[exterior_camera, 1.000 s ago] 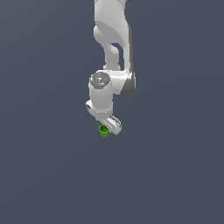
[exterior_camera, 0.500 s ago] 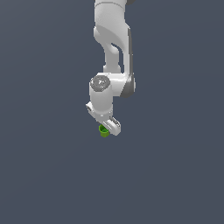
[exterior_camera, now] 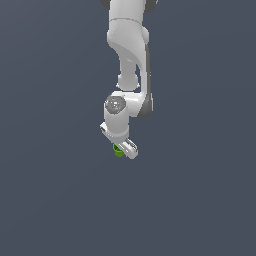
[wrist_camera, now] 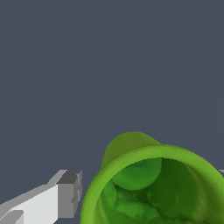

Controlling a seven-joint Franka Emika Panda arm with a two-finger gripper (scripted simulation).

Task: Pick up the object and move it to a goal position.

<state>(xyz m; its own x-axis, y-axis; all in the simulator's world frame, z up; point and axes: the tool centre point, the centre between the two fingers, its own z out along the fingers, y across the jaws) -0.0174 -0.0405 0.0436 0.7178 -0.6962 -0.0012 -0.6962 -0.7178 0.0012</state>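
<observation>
I see the green cup (exterior_camera: 118, 151) directly under the gripper (exterior_camera: 121, 148), between its fingers (wrist_camera: 65, 194), with the open mouth turned up toward the wrist camera. The fingers seem open around it, with a gap visible beside the left one. No goal marker is visible.

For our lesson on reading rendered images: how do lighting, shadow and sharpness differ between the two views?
Exterior view: flat grey backdrop, no cast shadows, a soft highlight on the arm's joint cap, the green cup tiny. Wrist view: sharp throughout, cup huge and cropped, its hollow shaded darker.
</observation>
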